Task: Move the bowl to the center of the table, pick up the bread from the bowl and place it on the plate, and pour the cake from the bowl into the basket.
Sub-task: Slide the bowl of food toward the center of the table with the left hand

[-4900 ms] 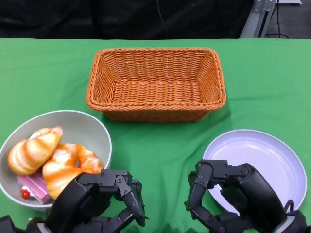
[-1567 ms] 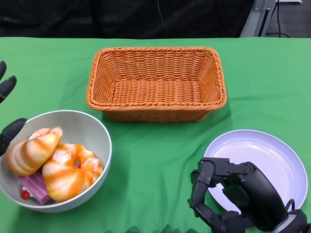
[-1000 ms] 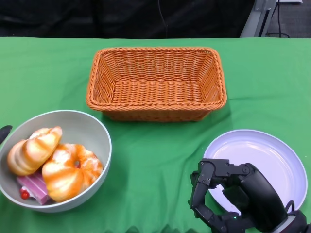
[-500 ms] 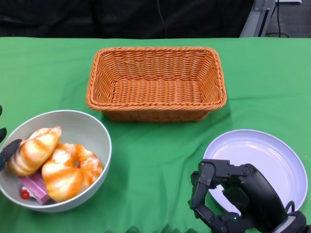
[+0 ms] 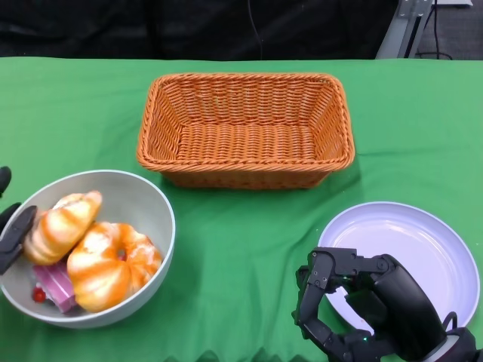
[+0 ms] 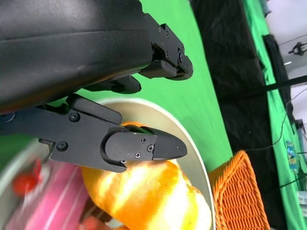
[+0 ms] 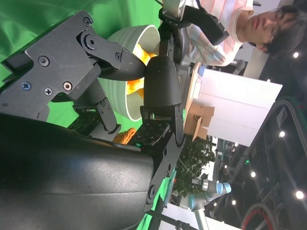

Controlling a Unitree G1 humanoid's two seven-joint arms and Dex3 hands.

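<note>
At the worktop's left edge our left hand [image 5: 10, 235] straddles the bowl [image 5: 143, 207] rim, fingers [image 6: 144, 146] apart, gripping nothing we can confirm; the bowl must travel rightward toward center. Our right hand [image 5: 362, 309] hangs curled, empty, beside the plate [image 5: 423, 234].

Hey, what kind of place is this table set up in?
Probably a robotics lab or demo hall: a green cloth covers the table against a black backdrop, and the right wrist view shows ceiling lights, another robot arm and a person beside the table.
</note>
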